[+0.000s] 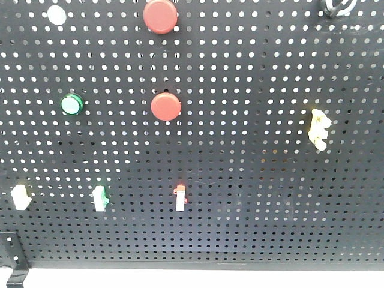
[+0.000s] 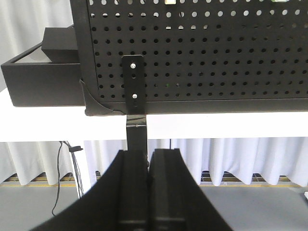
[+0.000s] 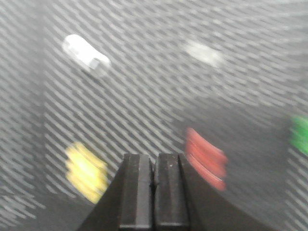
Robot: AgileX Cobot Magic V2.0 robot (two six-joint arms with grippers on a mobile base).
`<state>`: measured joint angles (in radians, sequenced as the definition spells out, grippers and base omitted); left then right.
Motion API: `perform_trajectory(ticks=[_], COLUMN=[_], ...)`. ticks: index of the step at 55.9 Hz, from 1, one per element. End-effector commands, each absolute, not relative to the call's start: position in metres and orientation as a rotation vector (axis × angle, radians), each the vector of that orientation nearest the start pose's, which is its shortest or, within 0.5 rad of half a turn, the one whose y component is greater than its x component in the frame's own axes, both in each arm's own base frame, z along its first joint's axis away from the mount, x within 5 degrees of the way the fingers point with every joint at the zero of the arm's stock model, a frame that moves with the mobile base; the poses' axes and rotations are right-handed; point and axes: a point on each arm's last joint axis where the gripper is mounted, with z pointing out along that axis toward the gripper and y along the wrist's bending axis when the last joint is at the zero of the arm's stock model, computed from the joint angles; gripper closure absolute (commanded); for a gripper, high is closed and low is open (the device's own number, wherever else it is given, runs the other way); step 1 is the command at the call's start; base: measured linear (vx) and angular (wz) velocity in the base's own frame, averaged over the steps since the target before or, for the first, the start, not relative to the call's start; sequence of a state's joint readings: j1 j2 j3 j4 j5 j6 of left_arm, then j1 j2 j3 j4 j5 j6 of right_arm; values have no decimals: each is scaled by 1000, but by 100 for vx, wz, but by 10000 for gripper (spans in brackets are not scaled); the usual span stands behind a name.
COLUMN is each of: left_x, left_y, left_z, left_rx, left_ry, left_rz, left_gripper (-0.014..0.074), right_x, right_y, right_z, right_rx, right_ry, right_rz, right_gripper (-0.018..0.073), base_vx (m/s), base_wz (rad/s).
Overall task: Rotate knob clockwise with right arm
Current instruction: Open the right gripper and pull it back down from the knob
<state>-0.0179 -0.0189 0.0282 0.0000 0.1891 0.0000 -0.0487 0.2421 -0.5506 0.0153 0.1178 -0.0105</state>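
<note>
From where I stand the job looks to be at its opening step, the approach: the right gripper (image 3: 154, 192) has its two fingers pressed flat together with nothing between them, and it hangs off the pegboard (image 1: 252, 228) rather than on any fitting. Its own camera view is badly smeared; I can make out a yellow piece (image 3: 86, 173) low to the left of the fingers, a red button (image 3: 207, 159) to their right and pale blobs higher up, but I cannot tell from it whether the knob is among them. In the front view the knob (image 1: 337, 7) sits at the very top right corner of the board, black with a pale curved mark, half cut off by the frame, above the yellow lever-like piece (image 1: 318, 128) and well apart from the two red buttons (image 1: 165, 106). No arm shows beside it there, so I judge it untouched. The left gripper (image 2: 148, 192) is also clenched shut, holding nothing, parked below the board's lower edge near a black bracket (image 2: 133, 84). Next, I reckon, the right arm must reach that top corner, spread its fingers to either side of the knob, square up to its face, close on it and only then twist clockwise; the knob is small, so an off-centre grip could slip
</note>
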Motion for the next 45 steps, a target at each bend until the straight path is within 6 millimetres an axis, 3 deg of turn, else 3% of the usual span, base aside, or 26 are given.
perform_trajectory(ticks=[1, 8, 13, 31, 45], left_x=[56, 56, 56, 56, 56], left_y=[-2, -2, -2, -2, -2], left_z=[187, 187, 186, 186, 186], left_rx=[17, 17, 18, 18, 18], left_ry=[1616, 1616, 1620, 1623, 1623], left_rz=[-27, -27, -27, -27, -27], left_gripper=[603, 603, 603, 603, 603], right_x=[35, 30, 42, 56, 56], right_y=[-4, -4, -5, -5, -5], right_z=[341, 290, 264, 201, 188], right_rx=[52, 63, 82, 98, 102], right_ry=[1227, 1249, 1330, 1487, 1630], right_rz=[-107, -121, -83, -44, -35], right_gripper=[500, 500, 500, 500, 498], base_vx=[0, 0, 0, 0, 0], base_wz=[0, 0, 0, 0, 0])
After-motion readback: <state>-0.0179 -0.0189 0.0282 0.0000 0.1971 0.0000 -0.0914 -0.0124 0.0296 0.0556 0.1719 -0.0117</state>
